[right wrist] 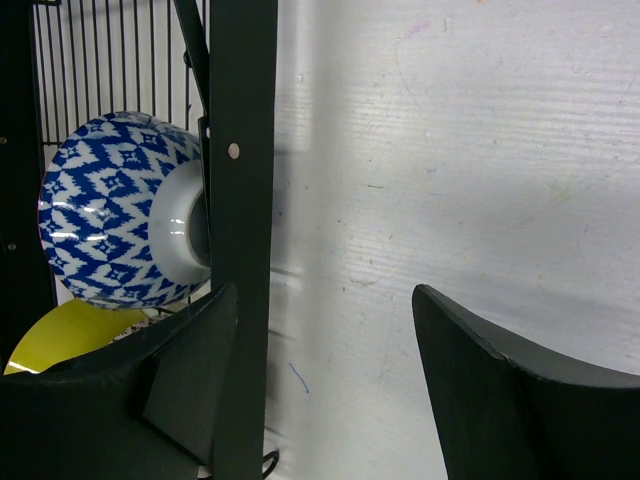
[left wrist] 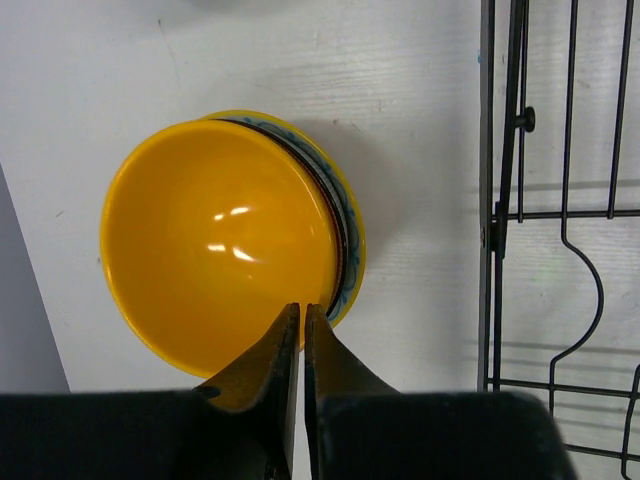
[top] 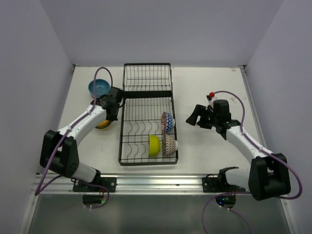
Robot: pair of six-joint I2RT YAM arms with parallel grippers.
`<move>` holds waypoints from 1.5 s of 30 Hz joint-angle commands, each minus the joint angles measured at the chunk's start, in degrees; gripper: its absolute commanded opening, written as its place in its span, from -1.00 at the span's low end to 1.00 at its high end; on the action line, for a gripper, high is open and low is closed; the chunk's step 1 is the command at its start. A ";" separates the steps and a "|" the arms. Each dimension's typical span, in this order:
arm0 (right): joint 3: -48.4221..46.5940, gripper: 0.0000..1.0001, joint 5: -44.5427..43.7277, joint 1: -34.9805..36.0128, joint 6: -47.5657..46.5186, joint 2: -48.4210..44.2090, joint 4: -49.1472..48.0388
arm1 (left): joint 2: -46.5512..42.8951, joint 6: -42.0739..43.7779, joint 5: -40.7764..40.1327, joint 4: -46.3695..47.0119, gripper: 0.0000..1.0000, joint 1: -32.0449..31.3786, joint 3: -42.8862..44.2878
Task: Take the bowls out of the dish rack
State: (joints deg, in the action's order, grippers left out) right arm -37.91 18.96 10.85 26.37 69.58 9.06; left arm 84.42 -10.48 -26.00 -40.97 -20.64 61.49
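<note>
While my left pincer is nipped thin on the rim of the orange bowl, one finger inside and one outside, that bowl sits nested in a patterned bowl on the table, just left of the dish rack. I take this as the setting-down step. The bowl looks seated, so my left needs only to part its fingers and lift straight off without dragging the stack.

My right pincer is spread wide and holds nothing. It hangs beside the rack's right edge, facing the blue zigzag bowl, which stands on edge between the dividers. Toward the rack's near end stand the yellow-green bowl and, just beside it, the brown zigzag bowl. Three are left to unload, I judge. Next, my right must reach over the side wire, straddle the blue zigzag rim and close before lifting. Farthest off, a blue bowl rests on the table at the left.
</note>
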 commanded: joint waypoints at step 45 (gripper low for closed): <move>-0.76 0.50 -0.77 0.05 -0.62 1.35 -0.27 | -23.78 -30.21 52.19 46.06 0.27 -16.71 -34.16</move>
State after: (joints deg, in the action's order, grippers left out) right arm -37.91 18.92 10.85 26.33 70.22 9.41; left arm 60.42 -38.09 25.74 -0.21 -35.90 28.73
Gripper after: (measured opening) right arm 0.750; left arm 0.638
